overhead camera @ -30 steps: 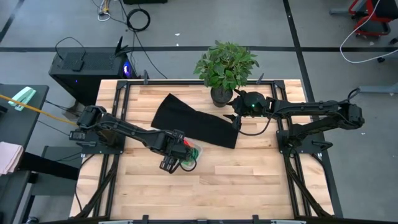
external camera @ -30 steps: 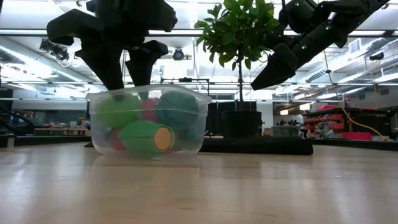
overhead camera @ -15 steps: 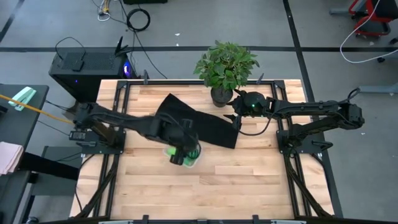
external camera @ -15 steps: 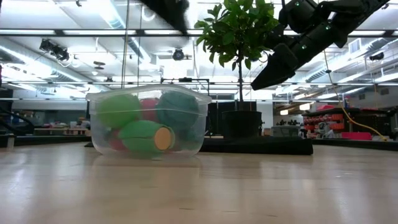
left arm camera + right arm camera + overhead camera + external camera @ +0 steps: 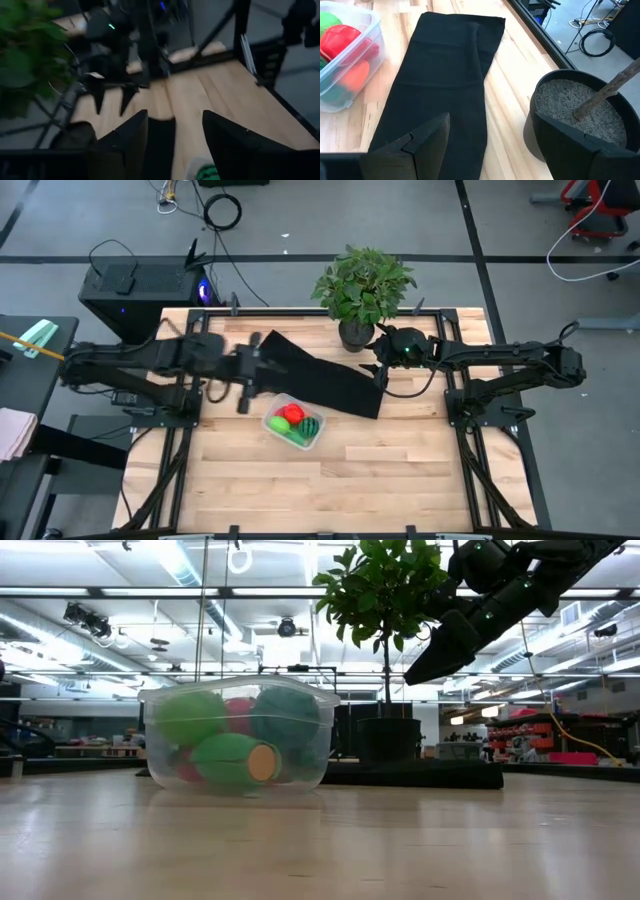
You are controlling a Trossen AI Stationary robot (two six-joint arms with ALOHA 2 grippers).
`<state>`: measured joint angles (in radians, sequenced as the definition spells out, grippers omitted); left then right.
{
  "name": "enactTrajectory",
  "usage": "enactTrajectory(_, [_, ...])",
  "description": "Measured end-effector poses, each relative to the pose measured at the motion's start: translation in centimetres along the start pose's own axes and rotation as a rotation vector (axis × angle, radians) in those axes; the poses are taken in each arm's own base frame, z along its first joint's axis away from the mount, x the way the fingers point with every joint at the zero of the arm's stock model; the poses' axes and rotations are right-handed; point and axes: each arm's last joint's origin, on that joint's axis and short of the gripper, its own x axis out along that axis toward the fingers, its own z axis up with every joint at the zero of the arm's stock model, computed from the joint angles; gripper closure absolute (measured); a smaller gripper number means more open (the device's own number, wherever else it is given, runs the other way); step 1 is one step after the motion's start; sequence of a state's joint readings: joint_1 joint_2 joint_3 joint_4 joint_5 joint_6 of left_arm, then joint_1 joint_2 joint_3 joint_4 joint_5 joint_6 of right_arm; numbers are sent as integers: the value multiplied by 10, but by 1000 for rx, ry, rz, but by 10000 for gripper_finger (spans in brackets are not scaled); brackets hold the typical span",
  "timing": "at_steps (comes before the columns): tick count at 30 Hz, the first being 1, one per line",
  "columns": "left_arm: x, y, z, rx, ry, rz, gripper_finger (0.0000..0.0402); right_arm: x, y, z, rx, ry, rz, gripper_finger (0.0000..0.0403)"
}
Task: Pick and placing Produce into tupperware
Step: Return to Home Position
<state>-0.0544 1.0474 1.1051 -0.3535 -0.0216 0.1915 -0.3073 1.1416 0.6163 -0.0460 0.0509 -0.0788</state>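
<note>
The tupperware (image 5: 318, 438) is set on the wooden table (image 5: 400, 470), and every other place is given from it. The produce (image 5: 340, 40) is gathered inside it: a red piece (image 5: 291, 413), a dark striped green piece (image 5: 311, 426) and a lighter green piece (image 5: 278, 423) are made out from above. In the low view a green piece with a tan end (image 5: 236, 762) is seen lying at the front against the clear wall, with more green and red pieces stacked behind it. A black cloth mat (image 5: 310, 375) is spread just behind the tupperware; whether the two touch cannot be told. The left gripper (image 5: 243, 392) is held off the tupperware's rear left corner, near it but not above it. It is released, with its fingers (image 5: 125, 145) spread and nothing between them. The right gripper (image 5: 381, 370) is held well to the right of the tupperware and farther back, above the mat's far end. It is likewise released and empty. A potted plant (image 5: 362, 285) is stood just beyond that gripper, well apart from the tupperware.
</note>
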Motion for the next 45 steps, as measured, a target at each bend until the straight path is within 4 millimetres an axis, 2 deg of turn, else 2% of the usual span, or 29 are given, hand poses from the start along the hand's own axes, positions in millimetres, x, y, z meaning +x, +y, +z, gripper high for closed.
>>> enactTrajectory(6, [-33,-5,-53,-10,-143,110,214,0,0,0,1,-2,0,112])
enactTrajectory(11, [-51,-9,-98,-60,-220,183,214,0,0,2,10,-23,-2,112])
enactTrajectory(15, [-61,-13,-130,-92,-271,239,215,0,0,3,10,-33,-2,112])
enactTrajectory(22, [-71,-19,-169,-148,-315,281,237,0,0,4,11,-37,-3,112])
enactTrajectory(26, [-70,-22,-184,-162,-313,277,283,0,0,4,35,-38,-2,112])
enactTrajectory(32, [-70,-25,-193,-150,-316,265,387,0,0,5,56,-48,-2,112])
enactTrajectory(45, [-66,-28,-206,-142,-228,240,397,0,-1,8,58,-78,-4,112])
